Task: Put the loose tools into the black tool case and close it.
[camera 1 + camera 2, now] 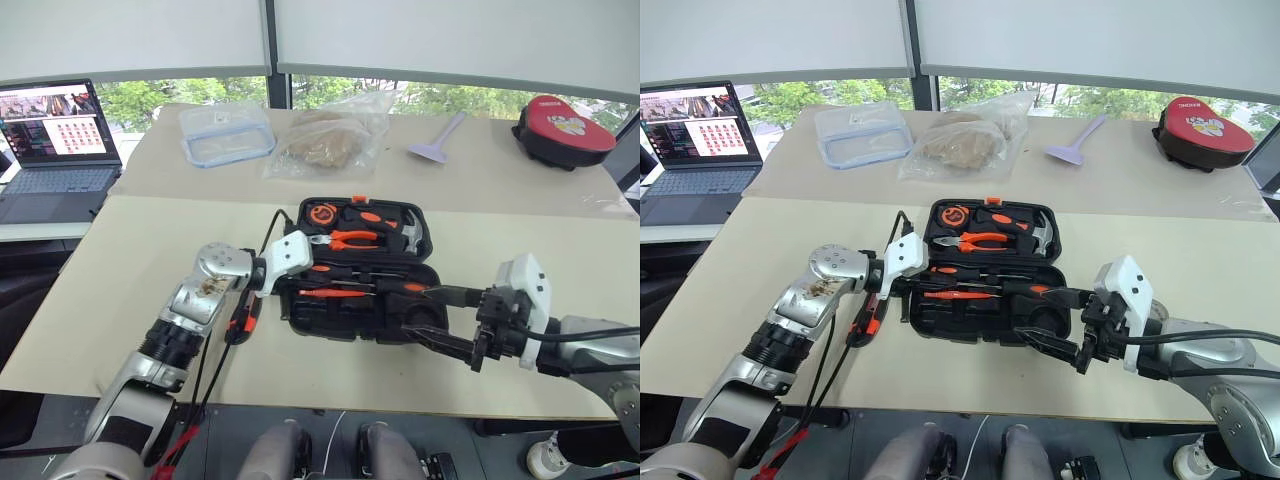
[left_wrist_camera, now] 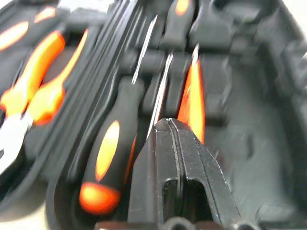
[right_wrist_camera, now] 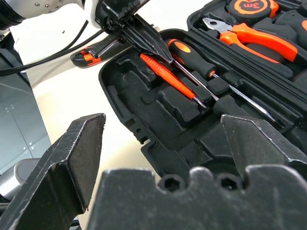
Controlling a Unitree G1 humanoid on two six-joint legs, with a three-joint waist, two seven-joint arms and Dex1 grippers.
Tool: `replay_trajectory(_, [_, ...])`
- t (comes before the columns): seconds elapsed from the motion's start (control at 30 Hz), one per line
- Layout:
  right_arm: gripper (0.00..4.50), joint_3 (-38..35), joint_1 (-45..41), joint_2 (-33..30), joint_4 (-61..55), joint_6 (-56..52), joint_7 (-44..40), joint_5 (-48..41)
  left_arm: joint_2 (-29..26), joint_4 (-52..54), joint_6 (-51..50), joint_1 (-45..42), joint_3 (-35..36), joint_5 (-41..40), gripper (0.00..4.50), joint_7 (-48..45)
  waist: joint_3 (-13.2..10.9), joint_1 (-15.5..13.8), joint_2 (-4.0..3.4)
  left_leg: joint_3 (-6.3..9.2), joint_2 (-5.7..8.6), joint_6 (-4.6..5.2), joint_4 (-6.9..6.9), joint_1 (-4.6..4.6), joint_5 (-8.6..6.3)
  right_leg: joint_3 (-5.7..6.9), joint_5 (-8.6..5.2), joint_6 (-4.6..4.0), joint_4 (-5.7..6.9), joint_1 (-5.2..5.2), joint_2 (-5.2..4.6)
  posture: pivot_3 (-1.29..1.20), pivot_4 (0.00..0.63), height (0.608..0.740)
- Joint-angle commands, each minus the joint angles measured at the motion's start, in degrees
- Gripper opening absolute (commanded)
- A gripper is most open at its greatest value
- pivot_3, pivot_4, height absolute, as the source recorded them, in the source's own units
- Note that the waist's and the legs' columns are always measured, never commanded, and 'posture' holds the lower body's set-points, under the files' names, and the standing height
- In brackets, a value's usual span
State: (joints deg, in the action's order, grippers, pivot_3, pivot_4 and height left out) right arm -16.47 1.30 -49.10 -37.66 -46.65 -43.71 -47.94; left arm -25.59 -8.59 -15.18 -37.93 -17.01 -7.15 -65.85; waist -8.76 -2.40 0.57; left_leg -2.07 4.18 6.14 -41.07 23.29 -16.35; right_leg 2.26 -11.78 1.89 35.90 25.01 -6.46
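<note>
Jaws: left gripper (image 3: 136,36) closed, empty, tips over small orange screwdriver (image 3: 169,78), probably seating it | right gripper (image 1: 432,318) wide open at case front | black tool case (image 1: 330,318) open on tabletop (image 1: 150,260) | utility knife (image 1: 241,318) still outside, left

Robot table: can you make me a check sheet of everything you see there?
Surface: pale table; a second table behind it.
Job's things: black tool case lies open; small all-orange screwdriver and two black-and-orange-handled screwdrivers sit in its slots; orange-and-black utility knife lies on the table left of the case.
Clutter: clear food box, plastic bag, purple scraper, red-and-black pouch.
Grippers: left gripper shut, over the screwdrivers; right gripper open, holding nothing, at the case's right end.
Cables: black cable along the left arm.
Surroundings: laptop at left, windows with trees behind.
</note>
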Motion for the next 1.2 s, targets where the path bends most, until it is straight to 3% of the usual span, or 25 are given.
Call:
replay_trajectory(0.03, [4.5, -0.59, -0.55, -0.45, -0.65, 1.52, -0.55, 0.12, 0.46, 3.01, -0.03, -0.49, -0.44, -0.59, 0.01, -0.2, 0.0, 0.11, 0.0, 0.0, 0.0, 0.0, 0.01, 0.0, 0.0, -0.01, 0.0, 0.0, 0.01, 0.01, 0.01, 0.0, 0.15, 0.728])
replay_trajectory(0.3, [4.5, -0.9, 0.08, -0.07, -1.25, 1.39, -0.07, -0.06, 0.48, -1.53, 3.21, 1.63, -3.82, 4.21, 0.01, 1.75, 0.0, 0.08, 0.0, 0.0, 0.0, 0.0, 0.01, -0.01, 0.0, 0.0, 0.0, 0.0, 0.0, -0.01, 0.01, 0.0, 0.15, 0.728])
replay_trajectory(0.73, [4.5, -0.79, 1.28, 0.55, -1.76, 1.49, 0.7, -0.04, -3.46, 0.46, 3.84, 6.04, -3.19, 4.34, 0.01, 1.34, 0.05, 0.37, -0.09, 0.0, -0.01, -0.01, 0.11, -0.13, 0.0, -0.06, 0.0, -0.01, 0.0, -0.02, 0.0, 0.0, 0.15, 0.728])
replay_trajectory(0.97, [4.5, -0.07, -0.35, 0.22, -0.88, 1.76, 0.34, 0.38, -2.11, 4.58, -1.73, 3.21, 2.12, -2.73, 0.01, 1.51, 0.06, 0.34, -0.1, 0.0, -0.01, -0.01, 0.11, -0.09, 0.0, -0.05, -0.01, -0.01, 0.02, 0.01, 0.01, 0.0, 0.15, 0.728])
replay_trajectory(1.13, [4.5, 1.25, -4.96, -0.05, -0.64, 2.41, -0.36, 0.4, -6.87, 12.87, -11.21, 4.81, 8.68, -8.55, 0.01, 1.65, 0.04, 0.38, -0.08, 0.0, -0.01, -0.01, 0.07, -0.02, 0.0, -0.03, 0.0, -0.01, 0.02, 0.06, 0.02, 0.0, 0.15, 0.728])
replay_trajectory(1.2, [4.5, 1.65, -7.63, -0.81, -0.36, 2.08, -1.58, -0.47, -10.32, 17.41, -17.26, 7.13, 13.04, -10.9, 0.52, 3.71, 0.04, 0.64, -0.09, 0.0, -0.01, -0.02, 0.08, -0.01, 0.01, -0.03, -0.01, -0.01, 0.03, 0.08, 0.03, 0.0, 0.15, 0.728])
